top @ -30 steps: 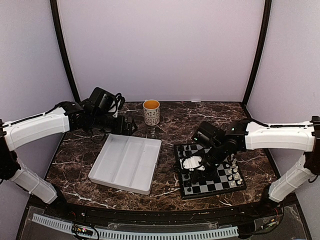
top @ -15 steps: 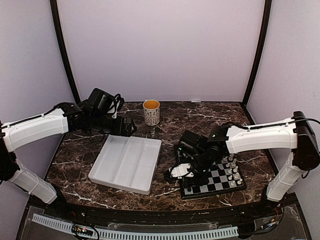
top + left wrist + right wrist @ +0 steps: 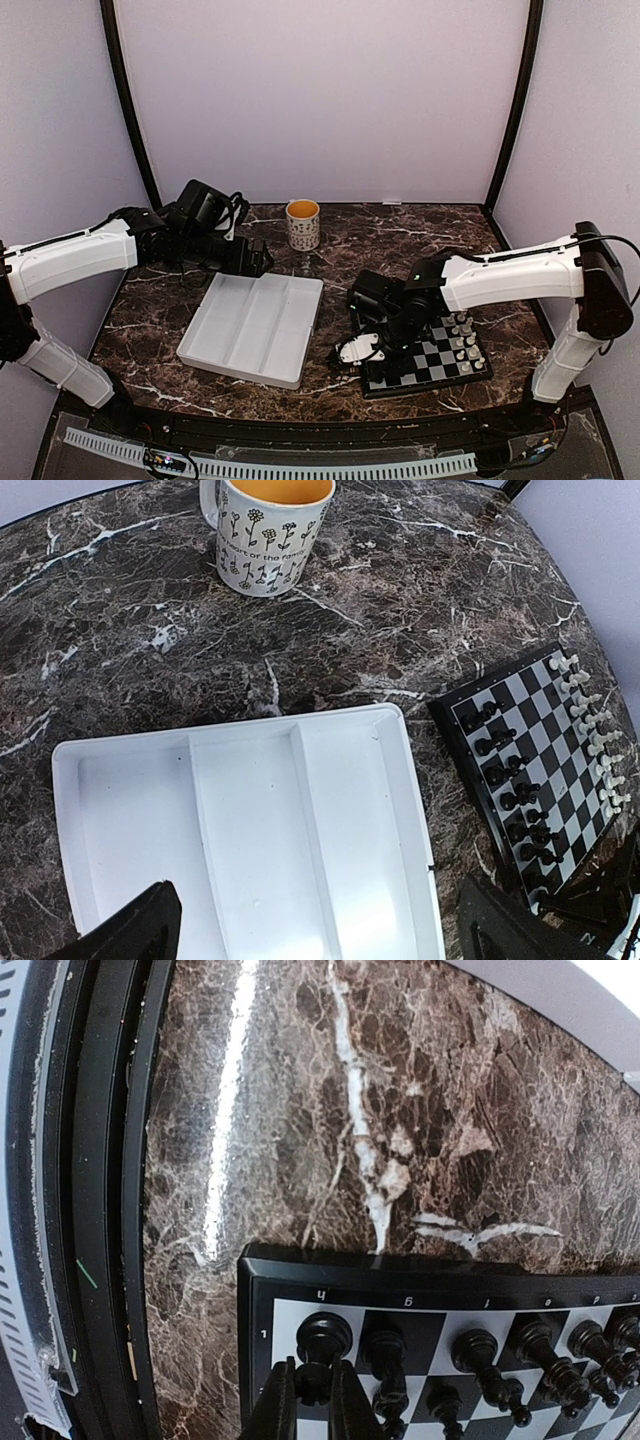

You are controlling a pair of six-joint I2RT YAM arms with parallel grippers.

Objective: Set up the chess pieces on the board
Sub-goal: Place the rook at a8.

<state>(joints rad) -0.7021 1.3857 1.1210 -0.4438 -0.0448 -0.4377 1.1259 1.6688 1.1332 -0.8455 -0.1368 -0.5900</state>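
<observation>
Glossy black plastic chess pieces point(image 3: 480, 1355) are standing in rows on the flat black-and-silver checked board point(image 3: 400, 1265), which is lying on the brown marble table point(image 3: 400, 240) just right of the white compartmented tray point(image 3: 250, 830). The right gripper point(image 3: 312, 1380), nearly closed, is pinching the corner black piece point(image 3: 323, 1335). The left gripper point(image 3: 320, 920) is hanging wide apart and empty over the tray. The flowered white mug point(image 3: 270, 540) is showing "heart of the".

Mug point(image 3: 272, 535): partly legible "heart of the"
</observation>
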